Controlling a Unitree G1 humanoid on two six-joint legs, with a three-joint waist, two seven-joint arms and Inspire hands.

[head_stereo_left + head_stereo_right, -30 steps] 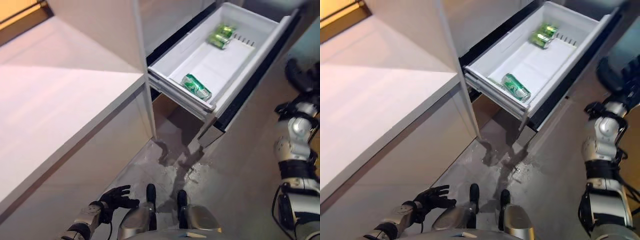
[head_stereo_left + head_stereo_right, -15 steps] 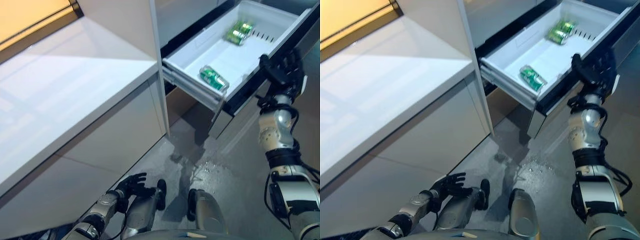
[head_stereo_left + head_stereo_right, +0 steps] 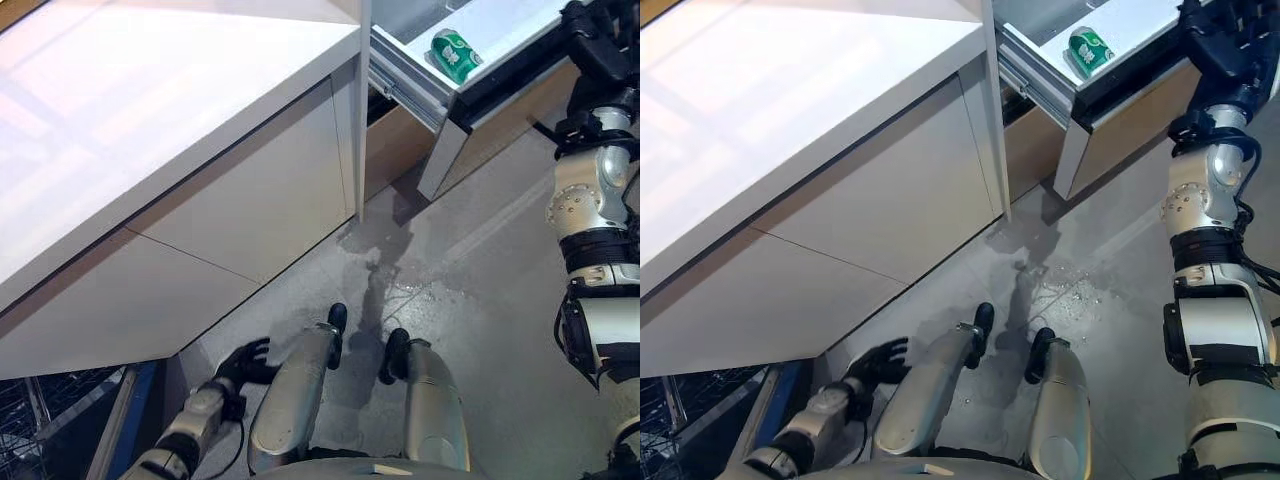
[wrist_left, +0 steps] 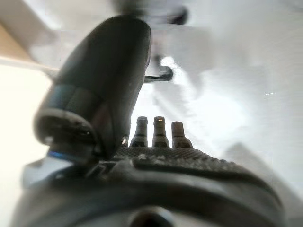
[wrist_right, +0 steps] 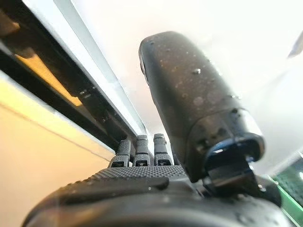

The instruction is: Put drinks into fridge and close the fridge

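Note:
The white fridge drawer point(image 3: 505, 108) stands pulled out at the upper right, with a tan front panel. A green can point(image 3: 455, 53) lies on its side in the near corner of the drawer; it also shows in the right eye view point(image 3: 1089, 49). My right hand point(image 3: 598, 42) is raised at the drawer's front panel, and in the right wrist view its fingers point(image 5: 138, 152) are straight and lie against the panel's dark edge. My left hand point(image 3: 245, 362) hangs low near the floor, open and empty, with straight fingers point(image 4: 159, 132).
A long white counter point(image 3: 150, 120) with cabinet fronts point(image 3: 200, 260) fills the left. A white upright panel point(image 3: 362, 110) stands between counter and drawer. A wet patch point(image 3: 400, 290) marks the grey floor. A dark wire rack point(image 3: 20, 425) sits at the lower left.
The camera has tilted down, so the whole picture has shifted. My right hand came in from the right to the drawer's front panel and is still moving. My left hand stays low.

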